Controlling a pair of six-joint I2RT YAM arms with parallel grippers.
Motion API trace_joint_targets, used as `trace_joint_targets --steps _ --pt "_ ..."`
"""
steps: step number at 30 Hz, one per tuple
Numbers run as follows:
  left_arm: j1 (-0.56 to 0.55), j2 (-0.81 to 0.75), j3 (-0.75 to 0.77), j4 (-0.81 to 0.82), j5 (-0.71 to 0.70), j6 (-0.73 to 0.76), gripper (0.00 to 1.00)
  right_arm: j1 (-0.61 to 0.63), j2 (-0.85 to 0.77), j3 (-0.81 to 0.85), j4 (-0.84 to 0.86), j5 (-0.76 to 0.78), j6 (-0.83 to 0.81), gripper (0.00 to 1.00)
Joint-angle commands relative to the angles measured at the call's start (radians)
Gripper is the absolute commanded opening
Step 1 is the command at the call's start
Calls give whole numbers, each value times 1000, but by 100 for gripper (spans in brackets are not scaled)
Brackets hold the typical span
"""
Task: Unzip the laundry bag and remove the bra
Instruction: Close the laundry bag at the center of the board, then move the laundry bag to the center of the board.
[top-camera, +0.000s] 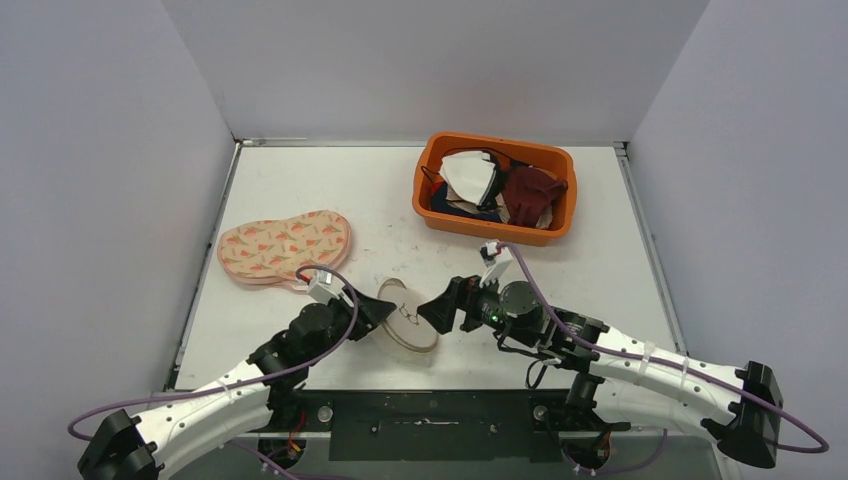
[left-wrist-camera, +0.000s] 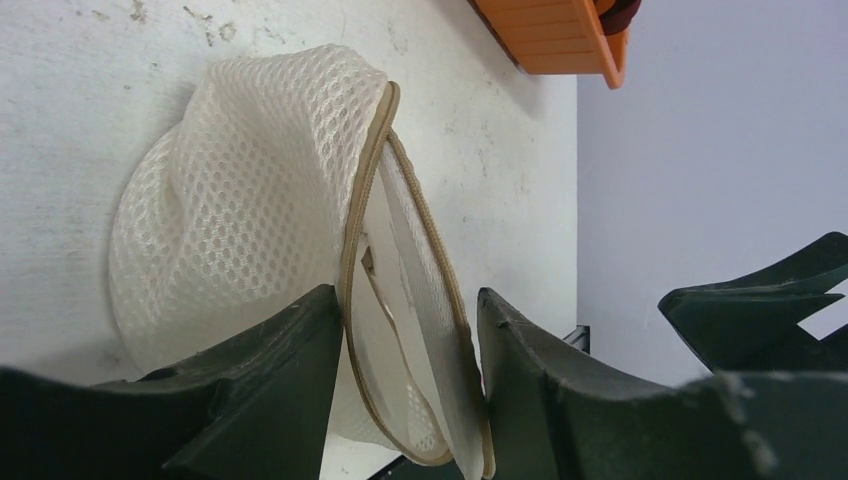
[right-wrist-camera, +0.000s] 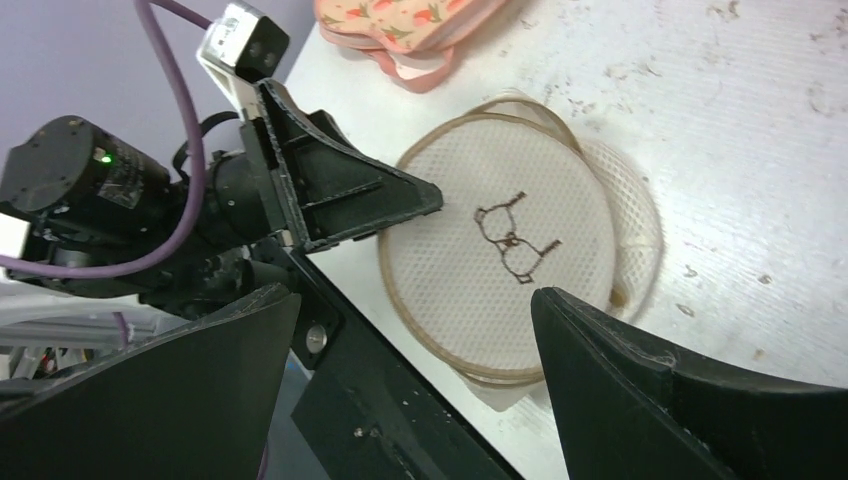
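Laundry bag (top-camera: 408, 318): round, white mesh with tan piping, laid on the table (top-camera: 330, 180) at its near edge, between the two grippers; a brown bra emblem (right-wrist-camera: 510, 240) is printed on its face; its piped rims are seen parted in the left wrist view.
Case (top-camera: 285, 245): peach, printed; laid flat outside the bag, to its left, well apart from it.
Left gripper (top-camera: 385, 308): jaws set partway closed astride the parted rims, a finger (left-wrist-camera: 270, 380) touching the piping on each side; whether the grip is firm cannot be told.
Right gripper (top-camera: 437, 312): jaws spread wide at the bag's right edge; nothing is held.
Orange bin (top-camera: 490, 228): placed at the far right; filled with mixed garments.
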Motion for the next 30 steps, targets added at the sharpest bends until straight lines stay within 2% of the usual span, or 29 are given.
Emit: trace_joint_targets --steps 1,6,11,16,22,30 --pt "8 30 -11 79 -10 22 48 -31 -15 -43 21 31 -3 90" --pt "13 70 -7 95 -7 43 33 -94 14 -119 77 16 17 92" --pt "15 72 -15 70 -26 58 20 -137 109 -160 171 -27 11 100" --pt "19 66 -28 41 -49 68 13 -143 252 -143 244 -78 1 88" --pt "22 56 -43 -10 -83 64 5 -151 381 -129 280 -102 23 80" --pt "23 28 -86 -8 -100 43 1 -152 491 -142 378 -147 47 64"
